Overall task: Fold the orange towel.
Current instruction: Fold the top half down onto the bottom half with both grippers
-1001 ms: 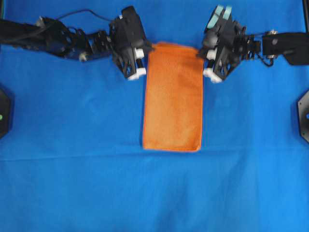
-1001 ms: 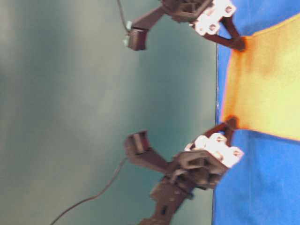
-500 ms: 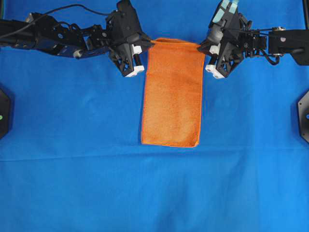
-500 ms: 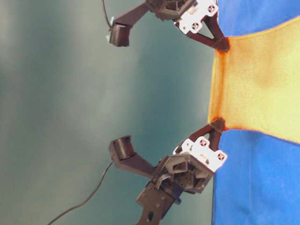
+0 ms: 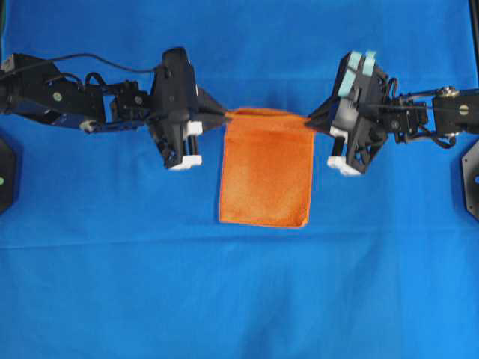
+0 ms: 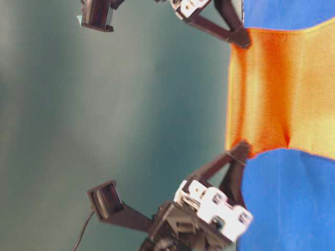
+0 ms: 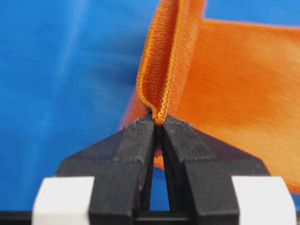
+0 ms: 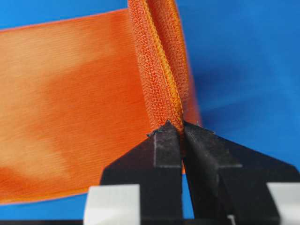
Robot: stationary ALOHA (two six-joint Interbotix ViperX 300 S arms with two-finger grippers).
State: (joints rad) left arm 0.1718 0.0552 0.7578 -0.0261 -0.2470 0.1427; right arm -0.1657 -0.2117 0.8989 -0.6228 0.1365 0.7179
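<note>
The orange towel (image 5: 266, 168) is a broad spread-out rectangle on the blue cloth. Its near end lies flat and its far end is lifted off the cloth. My left gripper (image 5: 224, 114) is shut on the far left corner, and the hem shows pinched between its black fingertips in the left wrist view (image 7: 159, 119). My right gripper (image 5: 308, 122) is shut on the far right corner, also seen in the right wrist view (image 8: 180, 126). In the table-level view the towel (image 6: 282, 89) hangs stretched between both grippers.
The blue cloth (image 5: 239, 292) covers the whole table. Black mounts sit at the left edge (image 5: 6, 172) and the right edge (image 5: 470, 176). A dark green wall (image 6: 115, 104) stands behind the table.
Both grippers have lifted the towel's far end and carried it toward the near end. The visible towel is shorter in the overhead view, and the near edge has stayed in place.
</note>
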